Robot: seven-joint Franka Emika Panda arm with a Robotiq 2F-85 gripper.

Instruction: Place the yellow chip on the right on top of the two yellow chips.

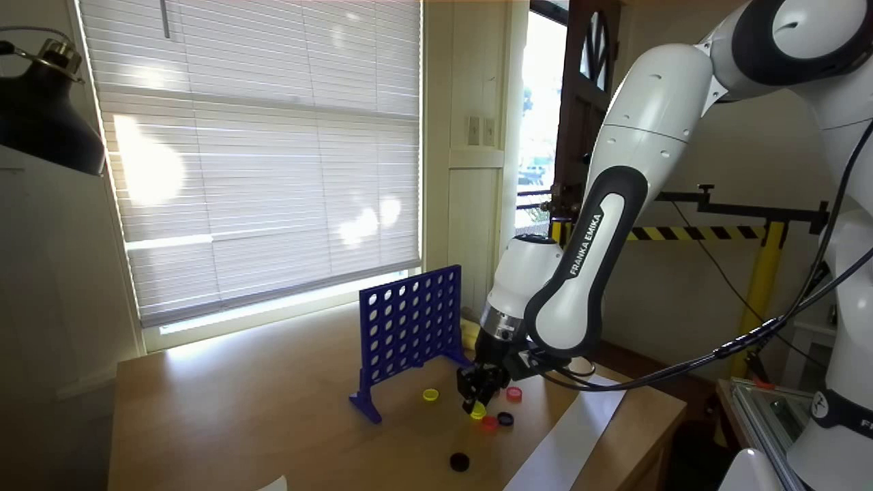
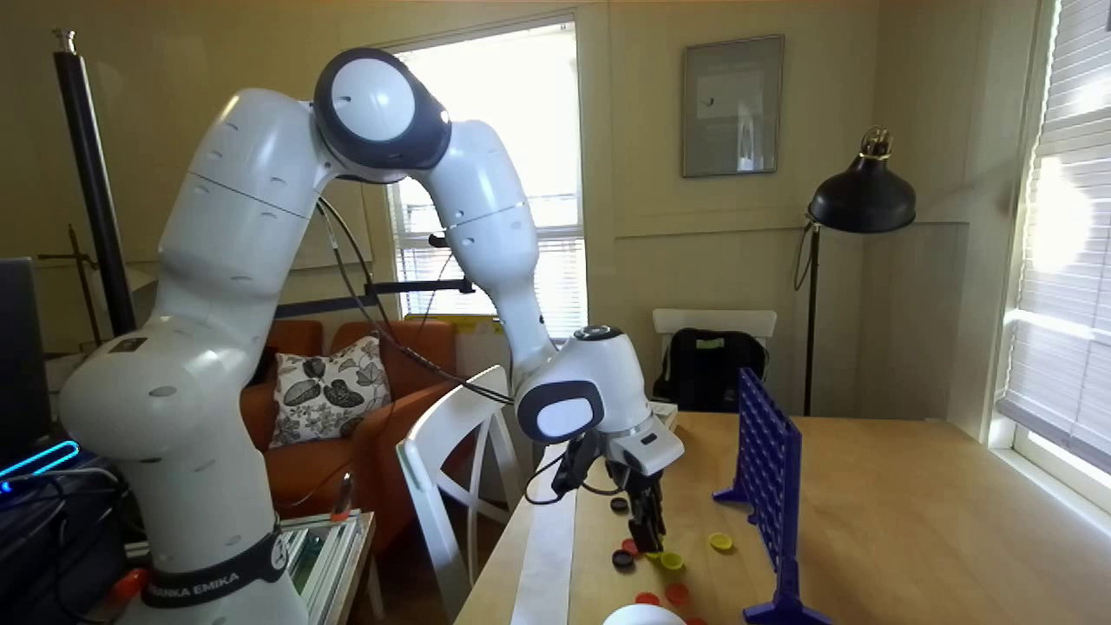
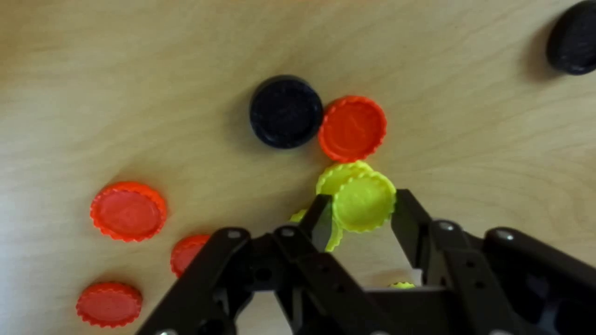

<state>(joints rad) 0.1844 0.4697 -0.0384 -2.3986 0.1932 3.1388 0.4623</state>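
I pinch a yellow chip point(image 3: 364, 203) in the gripper point(image 3: 363, 207).
In the wrist view, it partly hides other yellow chips point(image 3: 331, 180) on the desk point(image 3: 153, 93), one beside a red chip point(image 3: 353, 129).

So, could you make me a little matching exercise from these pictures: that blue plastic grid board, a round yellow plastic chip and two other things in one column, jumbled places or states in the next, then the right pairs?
Things
1. Blue plastic grid board
2. Uppermost round yellow plastic chip
3. Long flat white strip
4. Black dome-shaped lampshade

Places and states
A. Lying on the light wooden table
B. Raised on a slim black pole
C. Standing on its own legs
D. Between the jaws of the black robot gripper

Right pairs
1-C; 2-D; 3-A; 4-B
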